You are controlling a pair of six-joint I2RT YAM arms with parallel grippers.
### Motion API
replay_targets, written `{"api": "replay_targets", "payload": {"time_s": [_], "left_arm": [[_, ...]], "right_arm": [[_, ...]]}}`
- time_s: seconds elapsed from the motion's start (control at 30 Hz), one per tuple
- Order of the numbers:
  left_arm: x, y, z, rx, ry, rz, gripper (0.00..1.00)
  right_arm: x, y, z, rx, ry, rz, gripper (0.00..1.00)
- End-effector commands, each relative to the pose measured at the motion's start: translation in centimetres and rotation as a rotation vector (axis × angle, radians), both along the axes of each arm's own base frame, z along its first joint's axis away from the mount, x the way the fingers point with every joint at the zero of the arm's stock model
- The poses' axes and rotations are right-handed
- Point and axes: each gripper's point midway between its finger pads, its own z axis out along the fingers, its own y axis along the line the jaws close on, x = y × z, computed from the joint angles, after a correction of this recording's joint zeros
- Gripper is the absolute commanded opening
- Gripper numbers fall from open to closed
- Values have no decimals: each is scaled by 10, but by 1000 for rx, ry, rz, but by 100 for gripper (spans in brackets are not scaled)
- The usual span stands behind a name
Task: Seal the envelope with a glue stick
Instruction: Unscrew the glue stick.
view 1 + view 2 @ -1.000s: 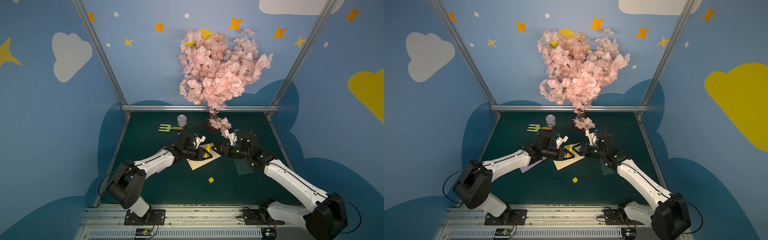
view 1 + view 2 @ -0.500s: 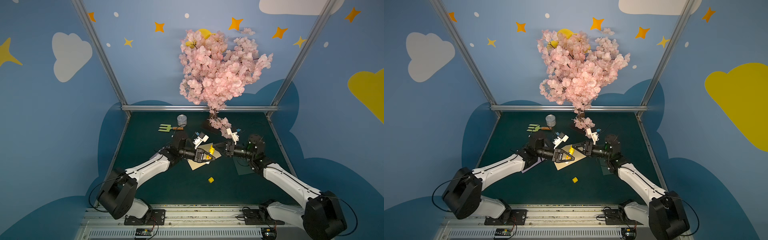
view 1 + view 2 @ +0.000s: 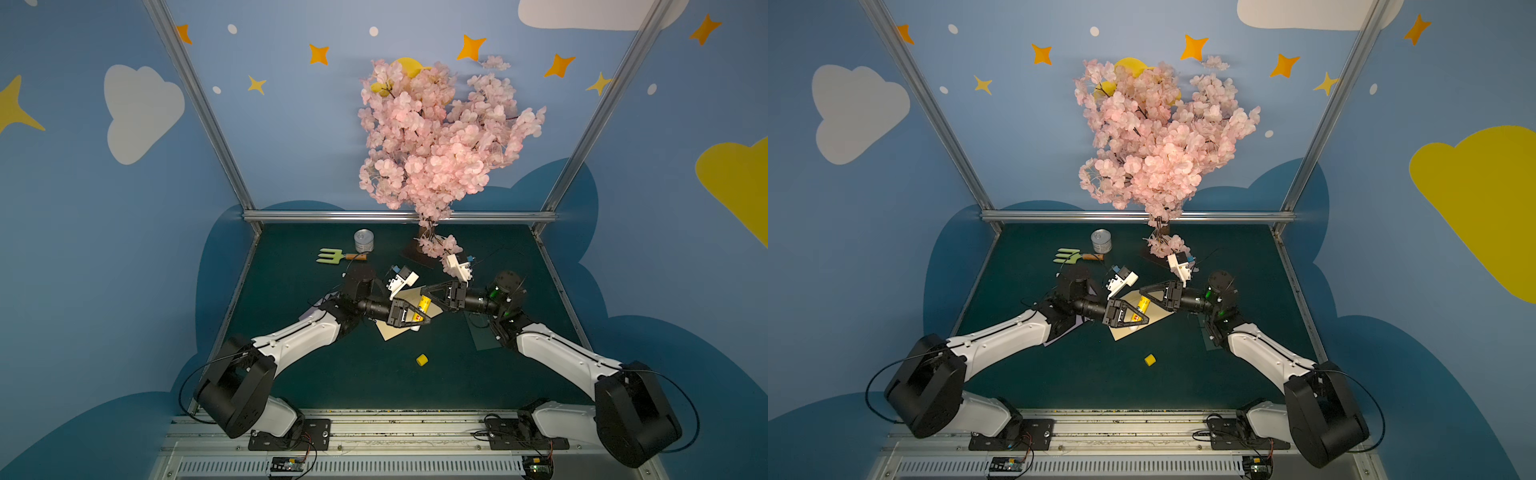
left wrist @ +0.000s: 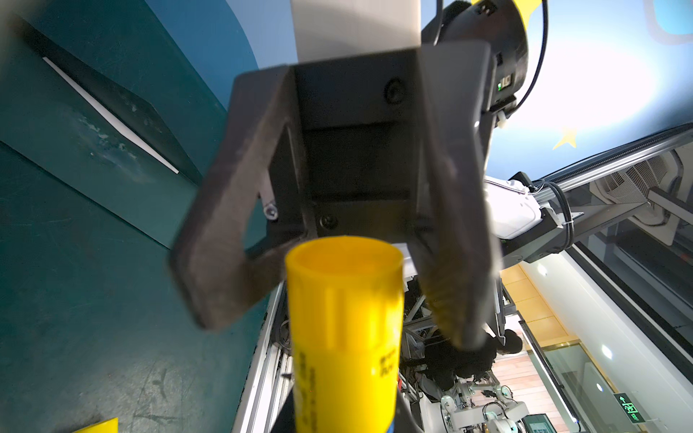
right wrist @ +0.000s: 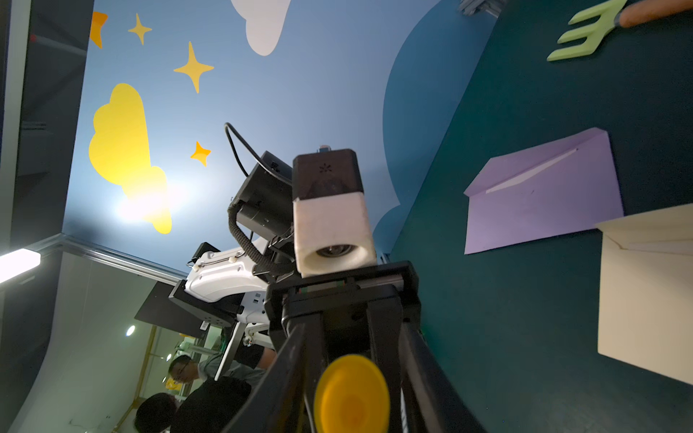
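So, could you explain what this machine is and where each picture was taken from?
It is two robot arms on a green table. Both top views look down from two overhead cameras; the other two come from cameras on each wrist. The left pincer grips a yellow glue stick above a cream envelope; the right pincer stands open around its free end. Also there: a small yellow cap, a purple envelope, a dark green envelope, a fork, a tin and a blossom tree.

Green table (image 3: 374, 382) bears envelope (image 3: 390, 333), fork (image 3: 329, 256), can (image 3: 363, 242), perhaps cap (image 3: 422, 360).
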Motion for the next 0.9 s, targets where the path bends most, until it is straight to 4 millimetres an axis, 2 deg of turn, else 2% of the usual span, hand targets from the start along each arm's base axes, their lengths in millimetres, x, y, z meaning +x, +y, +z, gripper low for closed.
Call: {"api": "replay_targets", "payload": {"time_s": [0.0, 0.07, 0.3, 0.4, 0.43, 0.53, 0.6, 0.7, 0.87], "left_arm": [[1, -2, 0, -9, -7, -10, 3], [1, -2, -1, -7, -8, -8, 3], [3, -2, -9, 18, 1, 1, 3], [6, -1, -17, 59, 1, 22, 3], [8, -1, -20, 82, -4, 32, 3], [17, 1, -40, 208, -27, 99, 3], [25, 5, -54, 296, -35, 149, 3], [43, 15, -78, 424, -34, 257, 3], [64, 25, -108, 597, -28, 377, 3]], "right_arm": [[-3, 3, 8, 12, -35, 17, 42], [-2, 3, 7, 12, -33, 15, 37], [0, 3, 0, -9, -16, 6, 11], [1, 2, -13, -61, 20, -18, 6], [4, 2, -8, -72, 7, -33, 5], [13, -5, -32, -199, 58, -126, 0], [18, -14, -56, -328, 106, -200, 0], [26, -27, -82, -511, 140, -309, 0], [36, -42, -109, -754, 128, -446, 0]]}}
